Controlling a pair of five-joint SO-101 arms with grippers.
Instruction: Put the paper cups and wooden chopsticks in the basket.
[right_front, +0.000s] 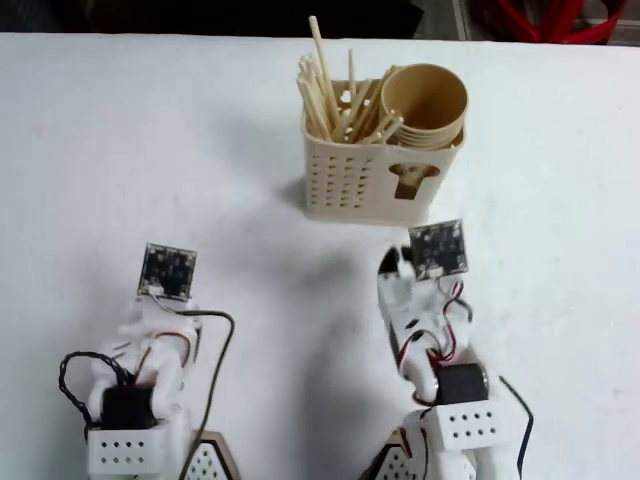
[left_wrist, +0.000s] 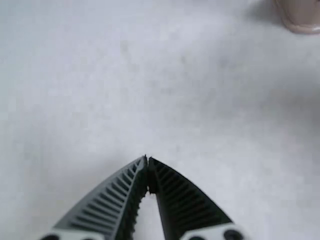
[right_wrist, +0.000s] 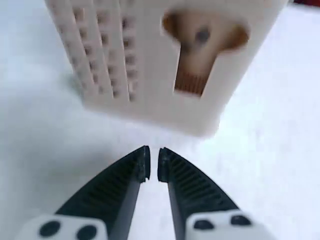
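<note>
White table (right_front: 150, 130); cream perforated basket (right_front: 345, 185) upright near far edge.

Basket (right_front: 350, 185): cream plastic, perforated, matt. Paper cups (right_front: 425, 100): tan matt paper. Chopsticks (right_front: 330, 95): pale bare wood. Table (right_front: 150, 130): white, smooth, matt. My left gripper (left_wrist: 147, 162) and right gripper (right_wrist: 151, 161): dark ribbed matt plastic.

place: robotics lab bench | cue: white table (right_front: 120, 130); two robot arms (right_front: 150, 370) (right_front: 440, 350)
</note>
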